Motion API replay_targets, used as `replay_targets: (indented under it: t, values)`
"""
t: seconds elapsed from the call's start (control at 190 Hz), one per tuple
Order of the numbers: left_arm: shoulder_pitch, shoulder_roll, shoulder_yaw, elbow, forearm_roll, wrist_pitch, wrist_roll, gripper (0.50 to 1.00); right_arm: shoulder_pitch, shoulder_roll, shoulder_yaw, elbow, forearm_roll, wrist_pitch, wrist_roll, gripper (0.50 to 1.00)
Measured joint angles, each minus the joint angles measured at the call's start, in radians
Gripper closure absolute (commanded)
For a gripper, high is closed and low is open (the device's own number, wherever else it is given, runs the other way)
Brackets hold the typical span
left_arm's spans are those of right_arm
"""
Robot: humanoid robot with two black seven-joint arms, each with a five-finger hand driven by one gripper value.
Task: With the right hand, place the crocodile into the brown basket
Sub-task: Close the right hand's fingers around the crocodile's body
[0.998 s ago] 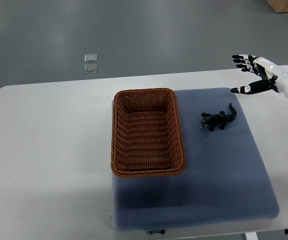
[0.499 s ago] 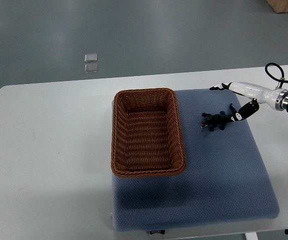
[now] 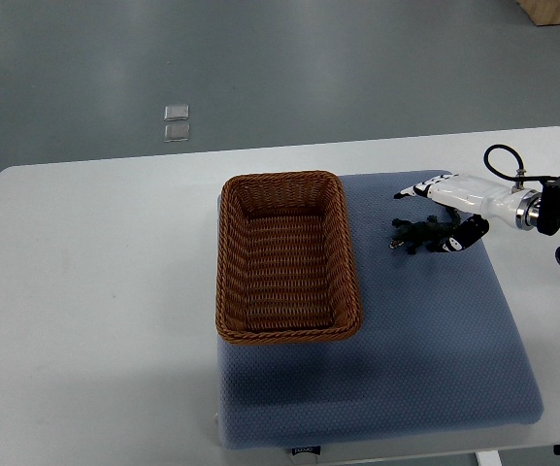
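You'll find no text, number or brand here that can be read. The only candidate is a small dark tag (image 3: 304, 450) on the front edge of the blue-grey padded mat (image 3: 425, 369); it shows pale marks, but they are too small to make out.
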Motion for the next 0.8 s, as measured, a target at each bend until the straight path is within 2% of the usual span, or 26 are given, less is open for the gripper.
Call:
replay_targets:
  t: [0.226, 0.799]
  values:
    - [0.0, 0.0, 0.0, 0.0, 0.0, 0.0, 0.0, 0.5, 0.024, 0.011, -0.057, -0.023, -0.021, -0.062, 0.001, 0.632]
    - [0.0, 0.0, 0.0, 0.0, 0.0, 0.0, 0.0, 0.5, 0.041, 0.007, -0.118, -0.048, -0.041, -0.067, 0.037, 0.644]
